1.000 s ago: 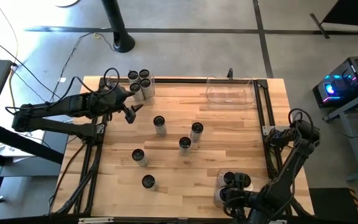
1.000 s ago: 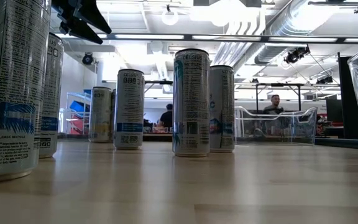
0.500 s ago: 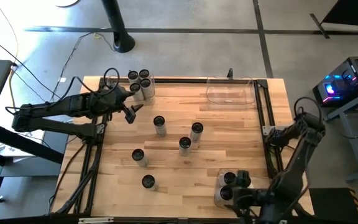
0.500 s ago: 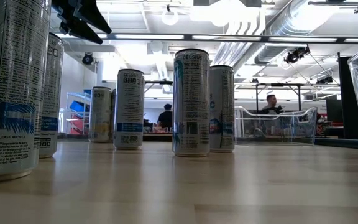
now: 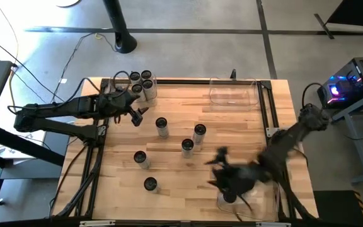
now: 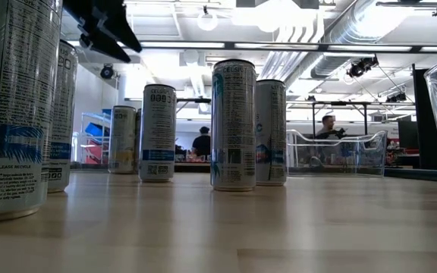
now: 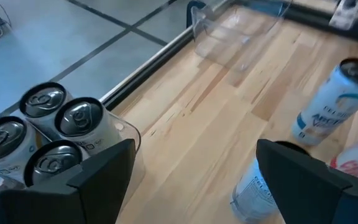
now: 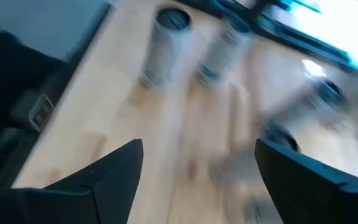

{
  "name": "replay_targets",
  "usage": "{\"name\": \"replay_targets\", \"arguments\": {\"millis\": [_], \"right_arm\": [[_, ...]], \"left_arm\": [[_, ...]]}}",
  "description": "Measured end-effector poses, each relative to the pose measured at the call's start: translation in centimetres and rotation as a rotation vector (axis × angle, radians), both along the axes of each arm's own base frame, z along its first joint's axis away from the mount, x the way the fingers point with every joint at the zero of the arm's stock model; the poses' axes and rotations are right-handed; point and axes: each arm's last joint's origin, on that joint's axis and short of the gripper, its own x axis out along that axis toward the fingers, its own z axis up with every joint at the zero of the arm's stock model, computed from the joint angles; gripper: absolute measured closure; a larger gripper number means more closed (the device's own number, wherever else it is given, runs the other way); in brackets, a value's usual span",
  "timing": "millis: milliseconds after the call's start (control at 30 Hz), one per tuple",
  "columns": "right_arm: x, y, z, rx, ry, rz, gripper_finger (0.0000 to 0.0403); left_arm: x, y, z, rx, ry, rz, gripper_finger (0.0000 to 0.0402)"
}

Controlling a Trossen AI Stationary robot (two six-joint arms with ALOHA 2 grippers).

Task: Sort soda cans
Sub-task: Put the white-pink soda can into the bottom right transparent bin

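Here, on the wooden table (image 5: 181, 101), the step in hand looks like a fresh pickup: the right gripper, fingers spread and empty, swings toward the loose cans (image 5: 162, 126) and should, by this reading, centre over one before closing. The left gripper, also open and empty, hangs idle by the far-left bin. Five slim pale soda cans (image 5: 187, 146) stand upright mid-table; four more sit in the far-left bin (image 7: 126, 130).

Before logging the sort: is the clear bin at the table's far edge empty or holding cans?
Empty. From above, the clear bin shows only bare wood through its bottom, and the low view shows no can inside.
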Motion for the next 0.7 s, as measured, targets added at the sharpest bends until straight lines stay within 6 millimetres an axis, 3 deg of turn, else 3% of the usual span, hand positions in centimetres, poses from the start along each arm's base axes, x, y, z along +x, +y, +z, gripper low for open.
{"name": "replay_targets", "arguments": {"millis": [133,267,367,500,700], "right_arm": [[4.4,-4.5,-2.1,0.088,-0.051,0.161,0.0098],[6.5,-10.1,-3.9,0.093,-0.087,0.006,0.0098],[7.0,-12.7,-5.2,0.152,-0.09,-0.033,0.0098],[7.0,-13.7,-6.4,0.24,-0.062,0.042,0.0098],[6.7,-13.9,-7.7,0.22,-0.049,-0.012,0.0098]], "left_arm": [[0.9,0.1,-0.7,0.006,0.047,0.008,0.0071],[1.3,-0.3,-1.0,0.051,0.077,0.013,0.0071],[1.4,-0.7,-1.0,0.069,0.083,0.0,0.0071],[1.4,-1.2,-1.0,0.078,0.083,-0.018,0.0071],[1.5,-1.8,-1.0,0.073,0.074,-0.034,0.0071]]}}
